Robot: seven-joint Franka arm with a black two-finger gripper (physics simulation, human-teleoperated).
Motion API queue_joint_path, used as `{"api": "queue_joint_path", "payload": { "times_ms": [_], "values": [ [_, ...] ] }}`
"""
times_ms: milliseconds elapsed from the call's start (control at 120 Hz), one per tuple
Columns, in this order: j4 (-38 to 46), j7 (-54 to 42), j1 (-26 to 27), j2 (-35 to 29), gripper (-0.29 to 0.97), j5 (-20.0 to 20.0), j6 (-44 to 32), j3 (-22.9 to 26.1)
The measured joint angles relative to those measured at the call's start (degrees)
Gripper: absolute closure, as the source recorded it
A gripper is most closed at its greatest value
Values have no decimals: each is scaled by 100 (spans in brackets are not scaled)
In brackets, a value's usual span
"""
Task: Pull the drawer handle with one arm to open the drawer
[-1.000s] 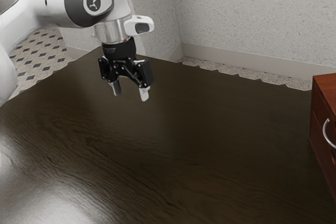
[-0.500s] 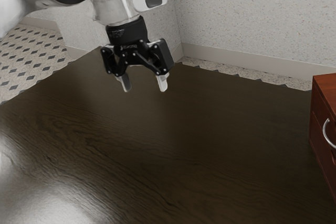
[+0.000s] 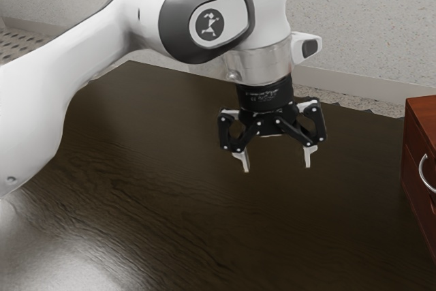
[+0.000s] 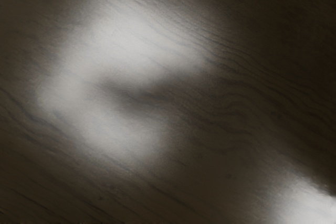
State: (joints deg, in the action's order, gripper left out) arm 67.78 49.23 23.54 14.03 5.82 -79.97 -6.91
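A reddish-brown wooden drawer cabinet [image 3: 421,168] stands at the exterior view's right edge, partly cut off by the frame. On its front sits a curved silver handle [image 3: 425,174]. My black gripper [image 3: 275,162] hangs open above the middle of the dark table, fingers pointing down, with nothing between them. It is well to the left of the handle and a little above its height. In the wrist view the dark wood grain of the table [image 4: 168,98] lies below my hand, with pale glare on it.
The dark wooden table [image 3: 170,189] spreads across the exterior view. A speckled wall with a pale baseboard [image 3: 368,83] runs behind it. My white arm [image 3: 82,93] crosses the upper left.
My arm has swung toward the exterior view's right, carrying the open gripper from the upper left to the table's middle, lower and nearer the cabinet. The hand has also turned.
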Motion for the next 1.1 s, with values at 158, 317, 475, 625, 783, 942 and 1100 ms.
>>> {"api": "queue_joint_path", "payload": {
  "times_ms": [158, 317, 475, 625, 783, 942, 1100],
  "values": [
    [0, 522, 290, 23, 0, -151, -348, 15],
    [9, 748, 143, 269, 0, -191, -645, 10],
    [-9, 824, -13, 418, 0, 0, -898, 12],
    [-44, 864, -58, 554, 0, 253, -1212, 45],
    [-330, 875, -66, 876, 0, 423, -1454, 167],
    [-366, 848, -86, 1015, 0, 624, -1688, 190],
    [-368, 808, -86, 1076, 0, 711, -1891, 307]
  ]
}}
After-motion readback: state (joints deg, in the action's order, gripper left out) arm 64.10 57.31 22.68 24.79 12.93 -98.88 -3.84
